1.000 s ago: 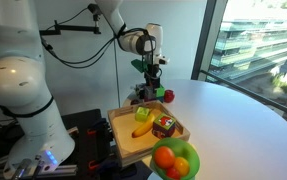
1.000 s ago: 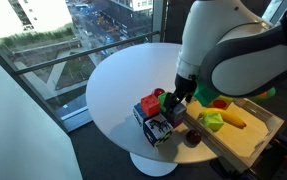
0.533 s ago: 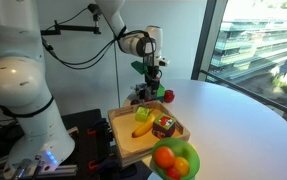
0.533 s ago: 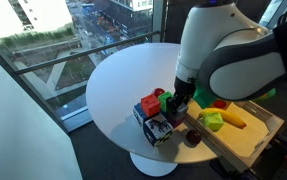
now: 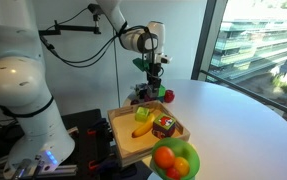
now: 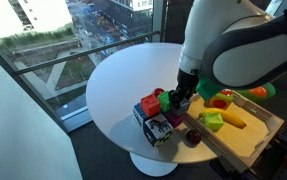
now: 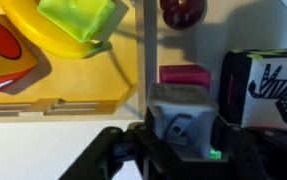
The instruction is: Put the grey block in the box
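Note:
In the wrist view the grey block (image 7: 180, 115) sits between my fingers, and my gripper (image 7: 180, 138) is shut on it. It is just outside the pale wooden box (image 7: 63, 104), whose rim lies to the left. In both exterior views my gripper (image 5: 154, 82) (image 6: 182, 101) points down at the cluster of blocks beside the box (image 5: 117, 140) (image 6: 238, 152); in the second the grey block shows between the fingers.
A pink-red block (image 7: 186, 75), a black-and-white patterned cube (image 7: 270, 85) and a dark round fruit (image 7: 183, 10) lie close ahead of the grip. A banana (image 7: 38, 35) and a green block (image 7: 78, 18) lie in the box. A fruit bowl (image 5: 175, 160) stands near it.
The jaws have closed from open onto the grey block. The arm has hardly moved.

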Available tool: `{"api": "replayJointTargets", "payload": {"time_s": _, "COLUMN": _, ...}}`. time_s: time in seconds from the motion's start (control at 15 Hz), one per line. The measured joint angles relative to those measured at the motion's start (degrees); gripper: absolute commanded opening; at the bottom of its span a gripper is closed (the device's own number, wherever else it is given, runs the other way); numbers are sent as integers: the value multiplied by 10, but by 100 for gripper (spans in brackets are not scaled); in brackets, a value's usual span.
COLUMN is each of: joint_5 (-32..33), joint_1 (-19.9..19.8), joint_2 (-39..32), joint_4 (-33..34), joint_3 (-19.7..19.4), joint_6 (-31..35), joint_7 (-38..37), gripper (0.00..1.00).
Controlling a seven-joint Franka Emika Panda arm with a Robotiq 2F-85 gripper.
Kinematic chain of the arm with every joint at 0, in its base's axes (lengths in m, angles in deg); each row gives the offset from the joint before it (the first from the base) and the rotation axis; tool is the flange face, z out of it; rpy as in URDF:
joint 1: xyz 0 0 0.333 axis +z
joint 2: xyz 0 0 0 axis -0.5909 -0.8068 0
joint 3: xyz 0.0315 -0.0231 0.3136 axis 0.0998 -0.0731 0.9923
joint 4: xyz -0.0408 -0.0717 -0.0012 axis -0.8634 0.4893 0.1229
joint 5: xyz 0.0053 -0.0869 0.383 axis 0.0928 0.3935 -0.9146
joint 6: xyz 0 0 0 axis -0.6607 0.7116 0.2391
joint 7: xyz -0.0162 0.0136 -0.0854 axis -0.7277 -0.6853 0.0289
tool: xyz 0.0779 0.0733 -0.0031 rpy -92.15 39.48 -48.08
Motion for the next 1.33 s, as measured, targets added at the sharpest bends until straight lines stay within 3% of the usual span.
{"api": "replayJointTargets", "payload": {"time_s": 0.8, "joint_5": -4, "joint_1": -50, "joint_2": 79, "joint_4": -20, "joint_3": -39, "joint_6": -99, "joint_7": 1, "gripper": 25}}
{"api": "replayJointTargets", "payload": {"time_s": 1.27, "joint_5": 68, "joint_1": -68, "joint_2": 98, "joint_4": -67, "joint_3": -49, "joint_6": -92, "joint_7": 2, "gripper": 25}}
{"api": "replayJointTargets", "payload": {"time_s": 1.33, "joint_5": 80, "joint_1": -69, "joint_2": 101, "joint_4": -74, "joint_3": -50, "joint_6": -86, "joint_7": 2, "gripper": 75}}
